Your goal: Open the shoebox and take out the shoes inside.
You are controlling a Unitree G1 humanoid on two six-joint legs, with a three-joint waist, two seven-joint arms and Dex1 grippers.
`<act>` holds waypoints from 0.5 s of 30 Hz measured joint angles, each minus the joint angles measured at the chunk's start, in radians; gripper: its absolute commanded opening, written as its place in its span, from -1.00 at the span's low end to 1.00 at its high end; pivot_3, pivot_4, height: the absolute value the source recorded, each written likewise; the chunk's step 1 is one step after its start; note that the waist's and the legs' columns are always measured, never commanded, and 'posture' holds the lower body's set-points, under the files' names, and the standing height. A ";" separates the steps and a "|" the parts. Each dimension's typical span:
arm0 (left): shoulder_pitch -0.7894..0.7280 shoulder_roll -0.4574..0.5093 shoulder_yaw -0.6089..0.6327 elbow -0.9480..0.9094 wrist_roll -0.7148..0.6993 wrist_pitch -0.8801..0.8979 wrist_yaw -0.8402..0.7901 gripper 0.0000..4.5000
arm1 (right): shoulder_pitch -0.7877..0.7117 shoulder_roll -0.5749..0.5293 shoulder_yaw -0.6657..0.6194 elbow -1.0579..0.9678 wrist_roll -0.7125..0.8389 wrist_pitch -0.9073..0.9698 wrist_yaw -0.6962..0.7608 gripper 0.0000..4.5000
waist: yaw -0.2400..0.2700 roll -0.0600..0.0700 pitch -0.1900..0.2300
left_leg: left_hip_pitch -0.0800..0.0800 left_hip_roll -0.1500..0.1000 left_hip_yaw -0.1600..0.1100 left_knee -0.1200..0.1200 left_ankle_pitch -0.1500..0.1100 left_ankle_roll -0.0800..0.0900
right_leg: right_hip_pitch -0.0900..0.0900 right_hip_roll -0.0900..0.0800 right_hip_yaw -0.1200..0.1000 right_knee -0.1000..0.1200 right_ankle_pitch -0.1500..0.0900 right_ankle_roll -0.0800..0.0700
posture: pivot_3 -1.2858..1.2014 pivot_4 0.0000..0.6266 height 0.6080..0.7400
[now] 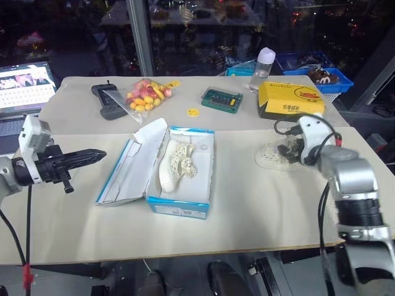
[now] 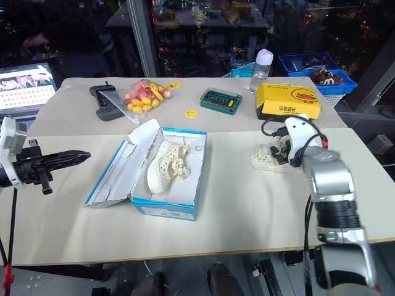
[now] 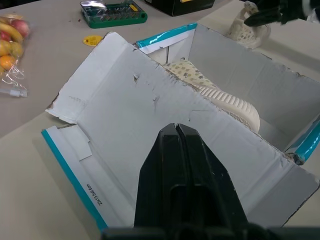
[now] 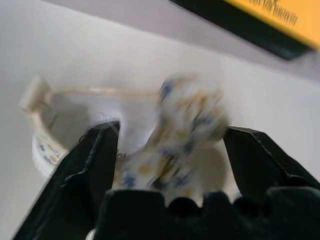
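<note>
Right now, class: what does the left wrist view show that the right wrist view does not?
Left wrist alone: the open shoebox with one shoe inside, the green case, the fruit bag and the shut left gripper. Right wrist, closer up: the yellow box and the right gripper, fingers apart either side of the second shoe. Both share that second shoe, lying on the table.
</note>
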 measured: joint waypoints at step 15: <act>0.004 -0.005 0.007 -0.030 -0.009 0.028 0.032 -1.00 | -0.226 0.326 0.317 -0.150 0.297 0.082 0.305 0.82 | 0.017 0.000 0.000 | -0.004 0.000 -0.002 0.003 0.000 0.000 | 0.000 -0.001 -0.003 0.000 0.000 0.000 | 0.03 -0.52 0.79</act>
